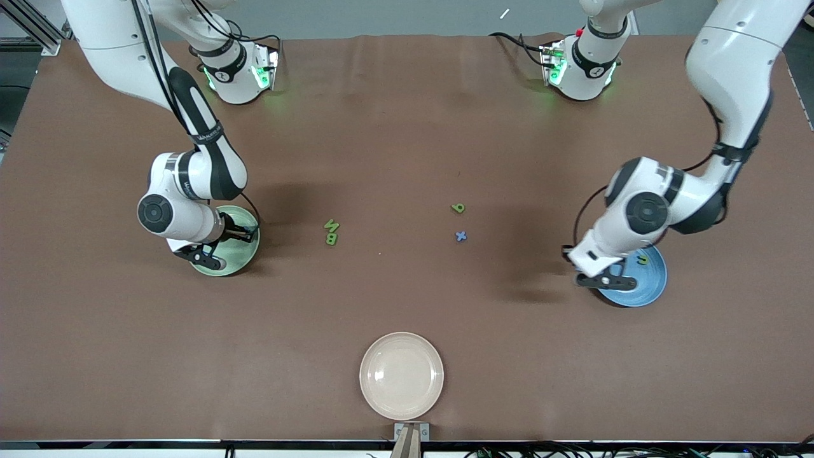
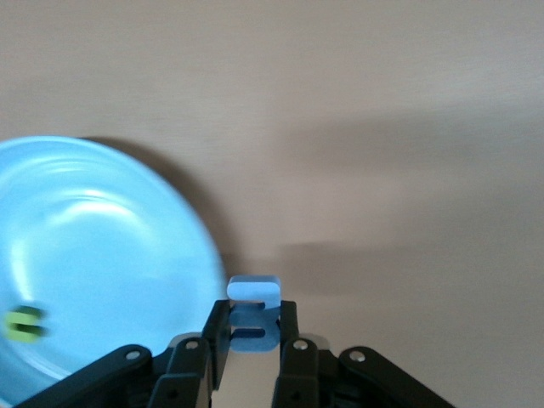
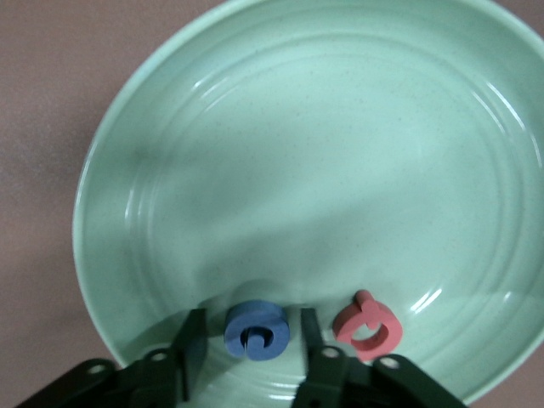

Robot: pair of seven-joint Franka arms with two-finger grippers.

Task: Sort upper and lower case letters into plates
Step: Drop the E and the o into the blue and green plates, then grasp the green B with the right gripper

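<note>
Fingers of the right gripper stand parted over the mint plate, and the dark blue letter lies in the plate between them, untouched, with a red letter just beside it. Toward the left arm's end of the bench, the left gripper pinches a pale blue letter just off the blue plate's rim. My judgement is that this letter must travel inward over the rim before release; a green letter already lies inside.
</note>
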